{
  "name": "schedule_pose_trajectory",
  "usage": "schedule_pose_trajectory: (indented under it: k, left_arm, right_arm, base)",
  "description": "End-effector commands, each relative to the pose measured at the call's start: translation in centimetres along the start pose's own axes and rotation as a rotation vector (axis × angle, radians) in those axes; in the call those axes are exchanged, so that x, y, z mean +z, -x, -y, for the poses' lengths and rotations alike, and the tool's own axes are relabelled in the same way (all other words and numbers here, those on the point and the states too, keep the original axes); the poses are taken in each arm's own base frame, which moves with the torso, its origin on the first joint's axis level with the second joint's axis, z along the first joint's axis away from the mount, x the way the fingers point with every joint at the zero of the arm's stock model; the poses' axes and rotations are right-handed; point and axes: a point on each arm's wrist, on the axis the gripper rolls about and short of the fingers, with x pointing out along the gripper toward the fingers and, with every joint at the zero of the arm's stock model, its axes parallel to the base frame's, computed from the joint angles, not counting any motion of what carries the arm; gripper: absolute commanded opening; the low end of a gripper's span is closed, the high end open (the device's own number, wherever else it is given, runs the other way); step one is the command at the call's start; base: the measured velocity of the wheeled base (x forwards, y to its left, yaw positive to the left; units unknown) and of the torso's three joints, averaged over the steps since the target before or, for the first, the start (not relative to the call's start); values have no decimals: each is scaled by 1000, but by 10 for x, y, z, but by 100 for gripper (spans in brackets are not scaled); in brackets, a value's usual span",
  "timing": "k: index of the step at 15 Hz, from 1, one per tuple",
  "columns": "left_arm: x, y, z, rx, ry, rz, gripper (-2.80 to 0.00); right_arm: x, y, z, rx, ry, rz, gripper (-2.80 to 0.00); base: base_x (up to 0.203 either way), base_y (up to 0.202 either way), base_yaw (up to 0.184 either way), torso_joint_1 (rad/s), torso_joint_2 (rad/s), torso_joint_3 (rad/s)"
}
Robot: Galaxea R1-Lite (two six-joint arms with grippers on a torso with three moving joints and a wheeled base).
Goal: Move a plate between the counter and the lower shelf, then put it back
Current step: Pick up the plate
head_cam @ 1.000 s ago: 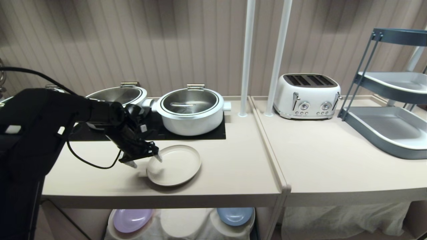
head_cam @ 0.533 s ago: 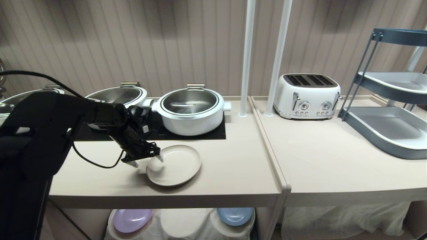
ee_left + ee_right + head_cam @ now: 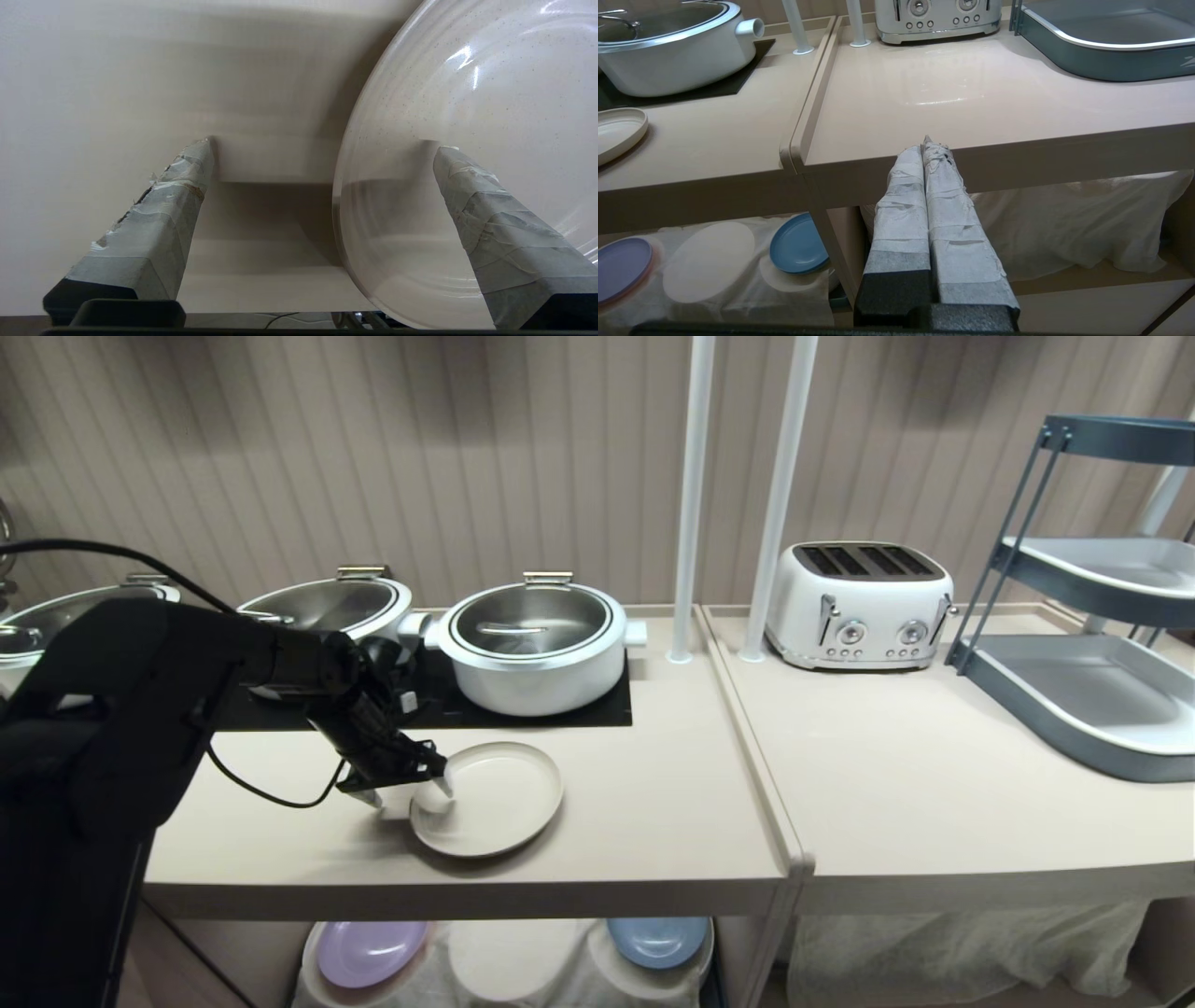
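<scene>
Now the left claw (image 3: pixel 409 794), spread wide, has lowered slightly while straddling the rim of the round cream matte plate (image 3: pixel 495 798), resting on the beige tabletop (image 3: pixel 653 812) beside the white pot (image 3: pixel 537 644), likely about to be grasped.

The long pale beige tabletop (image 3: pixel 653 803) carries a round cream plate (image 3: pixel 490 798), a white lidded pot (image 3: pixel 534 649), a white toaster (image 3: pixel 859 605) and a grey-blue tiered rack (image 3: pixel 1083 700).

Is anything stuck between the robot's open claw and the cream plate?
No. The left gripper is open right at the plate on the counter, one finger over the plate, the other outside its rim. Nothing sits between them.
</scene>
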Motion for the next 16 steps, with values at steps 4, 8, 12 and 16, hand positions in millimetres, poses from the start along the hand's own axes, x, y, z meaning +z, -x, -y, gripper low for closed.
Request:
schedule_pose_trajectory:
  k: [4,8,12,16]
  left_arm:
    - [2,-5,2,0,-2,-1,0]
    - [2,-8,4,-3,-5,-8,0]
    - [2,-8,4,-5,-4,-8,0]
    - [1,-11,3,-2,-1,-15,-280]
  right_arm:
    - [0,0,0,0,-1,-1,-280]
    - [0,0,0,0,-1,-1,-280]
    - [0,0,0,0,1,-1,-280]
    - [0,0,0,0,-1,-1,-280]
  base:
    - [0,0,0,0,0,0]
    - [0,0,0,0,0,0]
    - [0,0,0,0,0,0]
    - [0,0,0,0,0,0]
